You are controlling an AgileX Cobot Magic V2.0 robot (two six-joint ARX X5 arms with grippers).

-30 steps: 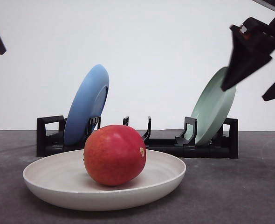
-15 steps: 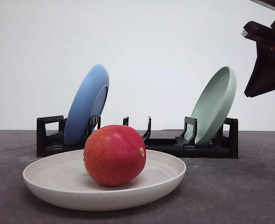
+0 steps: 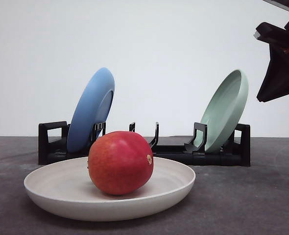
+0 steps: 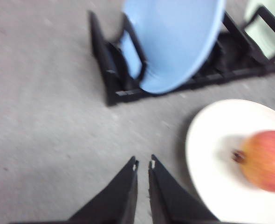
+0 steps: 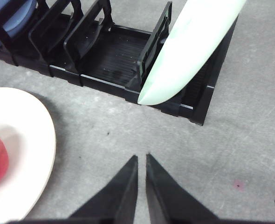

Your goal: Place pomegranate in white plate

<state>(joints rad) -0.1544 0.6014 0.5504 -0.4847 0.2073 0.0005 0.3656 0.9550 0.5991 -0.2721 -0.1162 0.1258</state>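
The pomegranate (image 3: pixel 120 162) lies inside the white plate (image 3: pixel 51 188), near its centre, resting on the plate floor and held by nothing. Its long axis runs roughly left to right, the tan spot facing right. By this position the placement reads as complete.

The left gripper (image 4: pixel 142 165) has its fingers drawn together with a thin slit between them, empty, over bare table to the left of the plate; the fruit lies to its right. The right gripper (image 5: pixel 141 161) is likewise closed to a narrow slit and empty, raised at the right of the scene; the plate lies to its left. Which arm is nearer cannot be told with certainty.

The black rack (image 3: pixel 183 154) stands just beyond the plate, carrying the blue plate (image 3: pixel 91 108) at left and the pale green plate (image 3: pixel 225 110) at right. Open table lies on either side for withdrawal.
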